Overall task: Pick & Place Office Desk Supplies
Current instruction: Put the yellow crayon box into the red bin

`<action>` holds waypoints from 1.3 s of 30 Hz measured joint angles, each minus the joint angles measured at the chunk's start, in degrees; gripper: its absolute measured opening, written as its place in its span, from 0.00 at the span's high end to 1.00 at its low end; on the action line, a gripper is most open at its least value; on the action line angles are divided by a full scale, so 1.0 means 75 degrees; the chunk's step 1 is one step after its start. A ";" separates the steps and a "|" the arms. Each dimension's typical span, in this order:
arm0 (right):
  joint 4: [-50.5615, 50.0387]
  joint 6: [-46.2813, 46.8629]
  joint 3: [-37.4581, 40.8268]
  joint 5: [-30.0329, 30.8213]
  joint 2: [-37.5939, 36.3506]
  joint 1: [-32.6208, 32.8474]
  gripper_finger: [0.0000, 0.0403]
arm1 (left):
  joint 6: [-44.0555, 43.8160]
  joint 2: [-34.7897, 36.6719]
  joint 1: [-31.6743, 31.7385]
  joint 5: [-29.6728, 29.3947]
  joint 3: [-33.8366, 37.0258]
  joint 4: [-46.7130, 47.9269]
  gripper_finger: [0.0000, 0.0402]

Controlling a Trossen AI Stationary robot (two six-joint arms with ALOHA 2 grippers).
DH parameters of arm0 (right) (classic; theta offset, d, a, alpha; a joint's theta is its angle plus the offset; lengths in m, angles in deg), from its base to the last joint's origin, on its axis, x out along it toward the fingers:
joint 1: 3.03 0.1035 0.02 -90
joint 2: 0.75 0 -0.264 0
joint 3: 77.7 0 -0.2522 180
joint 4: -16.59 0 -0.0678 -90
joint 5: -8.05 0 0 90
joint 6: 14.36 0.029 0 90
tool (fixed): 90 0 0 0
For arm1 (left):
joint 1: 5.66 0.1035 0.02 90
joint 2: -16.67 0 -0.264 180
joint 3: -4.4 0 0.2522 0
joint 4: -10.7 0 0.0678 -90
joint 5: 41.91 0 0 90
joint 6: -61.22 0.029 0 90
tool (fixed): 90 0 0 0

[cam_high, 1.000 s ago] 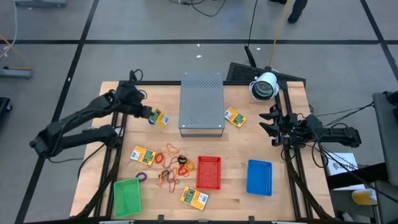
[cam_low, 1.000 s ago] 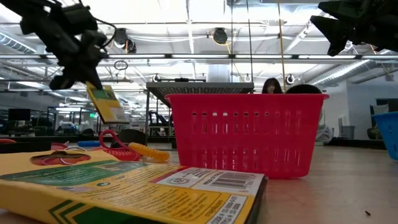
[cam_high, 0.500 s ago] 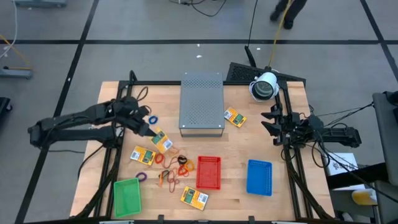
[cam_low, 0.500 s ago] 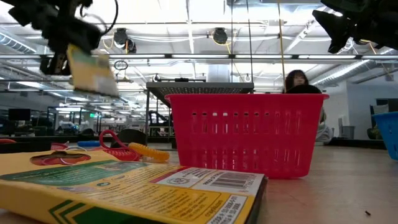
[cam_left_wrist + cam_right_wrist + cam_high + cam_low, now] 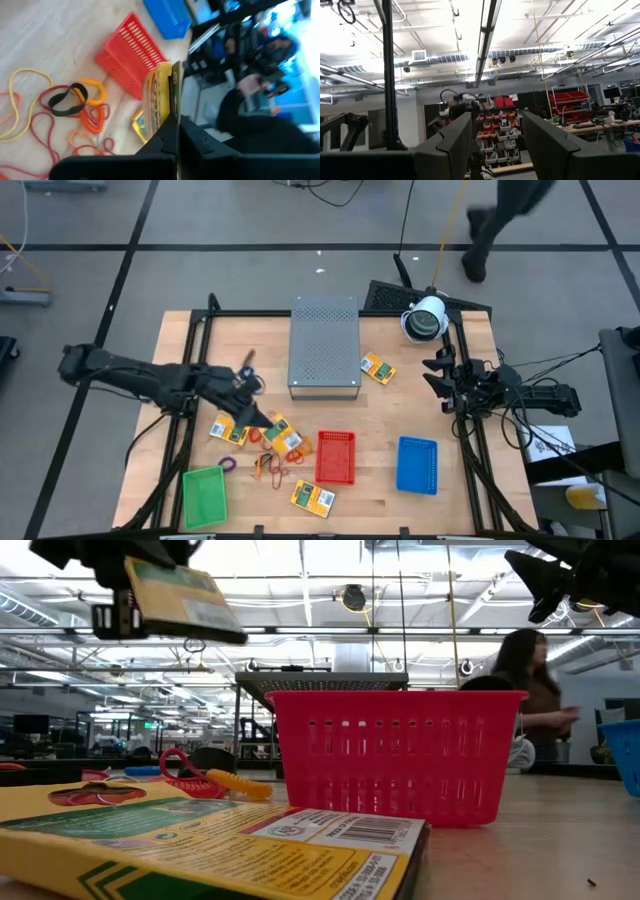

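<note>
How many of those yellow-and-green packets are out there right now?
4. One packet lies right of the grey box, one lies left of the rubber bands, one lies at the front below the red tray, and the left gripper holds one.

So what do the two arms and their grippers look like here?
Both arms are black, built of slim jointed links. The left gripper and the right gripper each end in two dark, blocky, flat-faced fingers. Thin black cables trail off the right arm toward the table's edge. No markings can be seen.
</note>
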State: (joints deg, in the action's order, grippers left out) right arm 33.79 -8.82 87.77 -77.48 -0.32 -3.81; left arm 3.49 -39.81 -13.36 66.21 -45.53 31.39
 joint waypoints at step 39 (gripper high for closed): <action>0.0326 0.0318 0.0000 -0.0009 0.0000 0.0000 0.58 | 0.5249 -0.6909 0.0386 0.2481 -0.6067 0.2585 1.00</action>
State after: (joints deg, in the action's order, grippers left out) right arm 36.23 -6.44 87.77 -77.54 -0.32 -3.81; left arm 42.86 -91.63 -10.46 84.82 -91.03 50.78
